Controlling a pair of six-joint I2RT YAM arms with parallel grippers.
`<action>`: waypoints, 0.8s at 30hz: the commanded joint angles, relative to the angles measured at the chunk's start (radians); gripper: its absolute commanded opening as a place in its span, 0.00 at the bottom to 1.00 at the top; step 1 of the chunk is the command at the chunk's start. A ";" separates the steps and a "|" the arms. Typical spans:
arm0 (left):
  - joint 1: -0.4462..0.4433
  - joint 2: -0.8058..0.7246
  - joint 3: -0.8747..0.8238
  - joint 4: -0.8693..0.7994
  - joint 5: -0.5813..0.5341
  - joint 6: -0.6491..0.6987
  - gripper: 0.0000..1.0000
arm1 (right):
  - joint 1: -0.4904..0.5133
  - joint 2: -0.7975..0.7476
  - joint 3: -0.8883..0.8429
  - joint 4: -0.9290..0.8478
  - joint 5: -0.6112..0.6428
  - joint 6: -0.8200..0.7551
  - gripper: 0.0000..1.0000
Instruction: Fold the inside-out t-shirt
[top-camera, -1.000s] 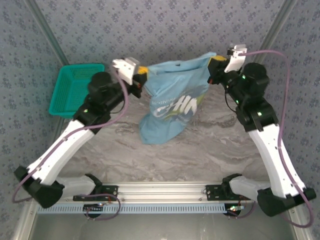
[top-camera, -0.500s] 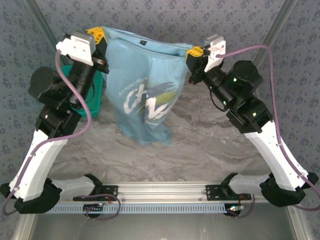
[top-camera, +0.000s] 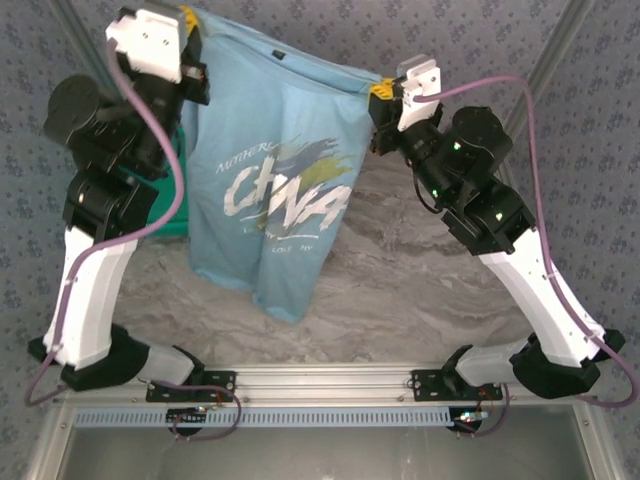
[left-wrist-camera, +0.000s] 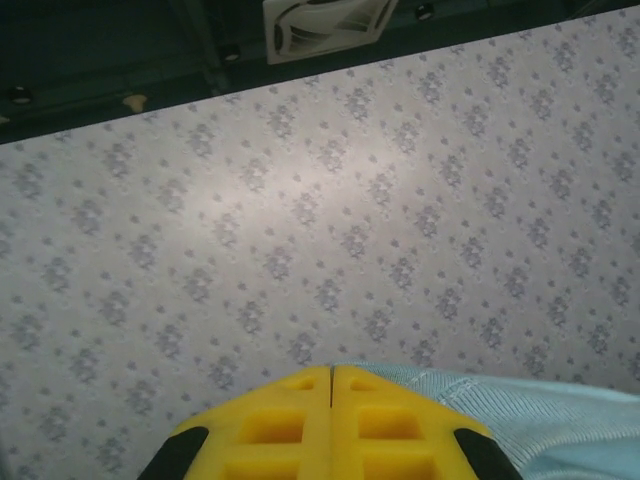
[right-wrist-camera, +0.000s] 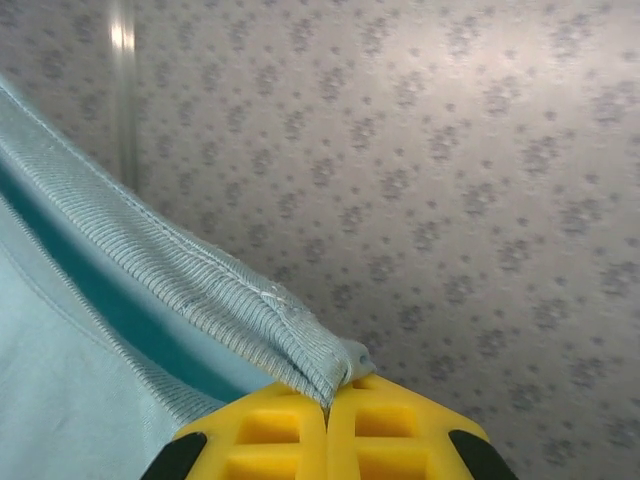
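T-shirt (top-camera: 262, 150) hanging lengthwise, collar up, hem down

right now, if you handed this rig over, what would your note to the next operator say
Left gripper: shut on one top corner of the t-shirt, raised high.
Right gripper: shut on the other top corner.
T-shirt: hangs spread between them over the table, print facing the top camera. The teal basket sits behind the left arm.
Done: shirt lifted and spread.
Left: lay it flat, then fold.
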 joint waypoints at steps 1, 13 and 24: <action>0.015 0.157 0.244 -0.199 0.064 -0.084 0.00 | -0.068 -0.065 -0.002 0.065 0.220 -0.039 0.00; 0.359 -0.010 0.155 -0.198 -0.061 -0.218 0.00 | 0.110 0.169 0.303 -0.206 -0.295 -0.086 0.00; 0.307 0.156 0.285 -0.235 0.111 -0.251 0.00 | 0.097 0.072 0.144 -0.022 0.195 -0.219 0.00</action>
